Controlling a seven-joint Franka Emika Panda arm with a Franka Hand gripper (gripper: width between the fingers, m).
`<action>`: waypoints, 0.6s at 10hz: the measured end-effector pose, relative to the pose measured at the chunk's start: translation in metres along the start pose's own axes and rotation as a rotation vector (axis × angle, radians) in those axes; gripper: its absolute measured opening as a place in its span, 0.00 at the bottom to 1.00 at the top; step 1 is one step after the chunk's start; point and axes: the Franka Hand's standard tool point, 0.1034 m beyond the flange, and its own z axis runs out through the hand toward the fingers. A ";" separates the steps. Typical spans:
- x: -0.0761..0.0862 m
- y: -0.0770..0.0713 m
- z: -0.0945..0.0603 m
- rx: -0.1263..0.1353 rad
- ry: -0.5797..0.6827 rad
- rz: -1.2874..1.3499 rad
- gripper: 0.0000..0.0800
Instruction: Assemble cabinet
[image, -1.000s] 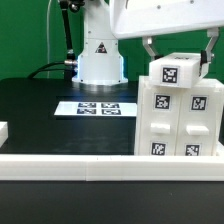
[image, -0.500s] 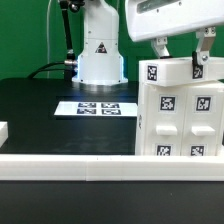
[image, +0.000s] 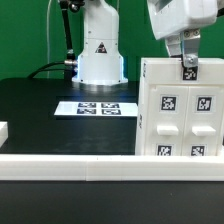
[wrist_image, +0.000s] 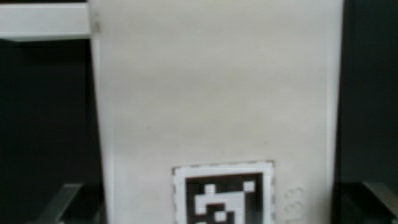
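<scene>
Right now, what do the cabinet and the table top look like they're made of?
The cabinet looks like white moulded plastic, matt and smooth, with soft rounded edges; its black-and-white tags look printed and stuck on, though that is uncertain. The table top is black and slightly shiny, so possibly plastic or coated sheet; the pictures cannot settle which.

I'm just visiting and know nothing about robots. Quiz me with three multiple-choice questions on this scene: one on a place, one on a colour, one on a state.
1. In the exterior view, the cabinet stands at:
A. the left
B. the right
C. the far back

2. The table top is:
A. black
B. white
C. green

3. The gripper is:
A. far from the cabinet
B. lying on the table
C. at the cabinet's top edge

Answers: B, it fills the right side; A, the surface is dark; C, a finger overlaps the top edge.
</scene>
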 end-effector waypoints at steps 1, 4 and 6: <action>0.000 0.000 0.000 0.001 -0.008 0.105 0.70; 0.001 -0.002 0.000 0.026 -0.030 0.455 0.70; -0.002 -0.004 0.000 0.040 -0.063 0.558 0.70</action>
